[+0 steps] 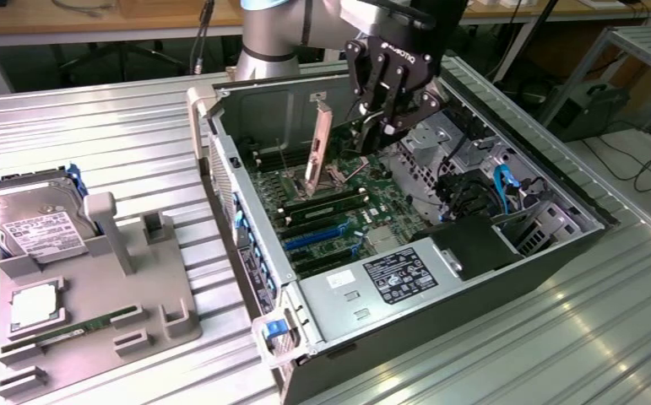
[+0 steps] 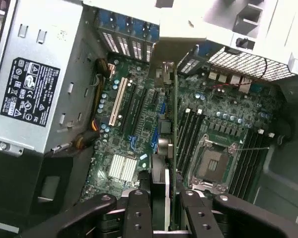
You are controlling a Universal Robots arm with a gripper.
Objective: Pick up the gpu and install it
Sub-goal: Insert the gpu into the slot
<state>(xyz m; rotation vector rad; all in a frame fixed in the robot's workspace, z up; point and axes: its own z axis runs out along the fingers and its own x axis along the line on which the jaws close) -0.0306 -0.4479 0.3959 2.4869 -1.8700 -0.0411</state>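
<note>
A black two-fingered gripper [image 1: 387, 118] on a grey robot arm hangs inside an open, dark-grey metal computer case [image 1: 550, 245] lying on a ribbed aluminium table [image 1: 100, 152], its jaws clamped on the gpu [image 2: 175, 148], a thin green circuit card seen edge-on. In the wrist view the card runs between the black fingers [image 2: 139, 213], with a dark round fan part on one face, and points down at the green motherboard [image 2: 139, 129] with its long expansion slots. The card appears lifted and carried over the board but not yet seated; whether its lower edge touches a slot cannot be told. Picking up looks done; installing looks unfinished.

The case interior mixes perforated sheet steel, a silver boxy power supply with a black label [image 1: 398, 277], blue cables and an empty square processor socket [image 2: 214, 163]. On the exterior view's left, a grey moulded plastic fixture tray [image 1: 89, 321] carries a silver hard drive with a white label [image 1: 35, 224] standing in its holder and a long narrow green memory stick [image 1: 72, 329] lying flat.
</note>
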